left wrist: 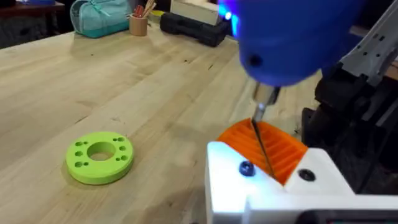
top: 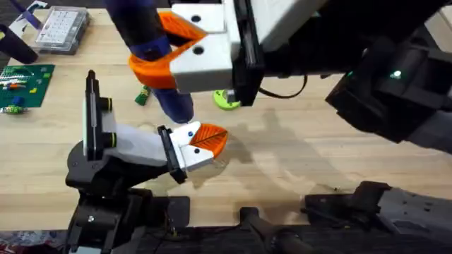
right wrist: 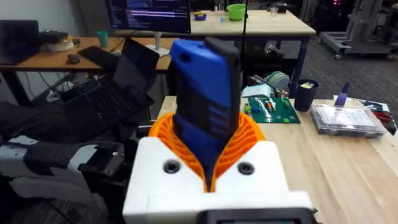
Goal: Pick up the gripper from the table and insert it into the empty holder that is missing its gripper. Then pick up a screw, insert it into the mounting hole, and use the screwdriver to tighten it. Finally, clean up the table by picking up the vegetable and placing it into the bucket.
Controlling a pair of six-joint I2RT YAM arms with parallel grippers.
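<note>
My right gripper (top: pixel 147 41) hangs high over the table, its orange pads shut on the blue screwdriver (top: pixel 161 67), which stands upright between them (right wrist: pixel 205 112). The screwdriver (left wrist: pixel 292 37) points down, its thin metal bit (left wrist: pixel 259 112) just above the orange finger. The holder (top: pixel 138 147), a white boxy arm end with a black plate, sits at the lower left. My left gripper (top: pixel 208 141) is at its end, with the orange gripper finger (left wrist: pixel 283 149) mounted and the pads together. A blue screw (left wrist: pixel 247 168) sits in the white base. The green vegetable (top: pixel 143 95) lies beyond. The bucket is out of view.
A green ring-shaped disc (top: pixel 227 101) lies right of the screwdriver, also seen in the left wrist view (left wrist: pixel 99 158). A clear parts box (top: pixel 62 28) and a green circuit board (top: pixel 25 85) sit at the far left. A black case (left wrist: pixel 193 28) lies at the table's far edge.
</note>
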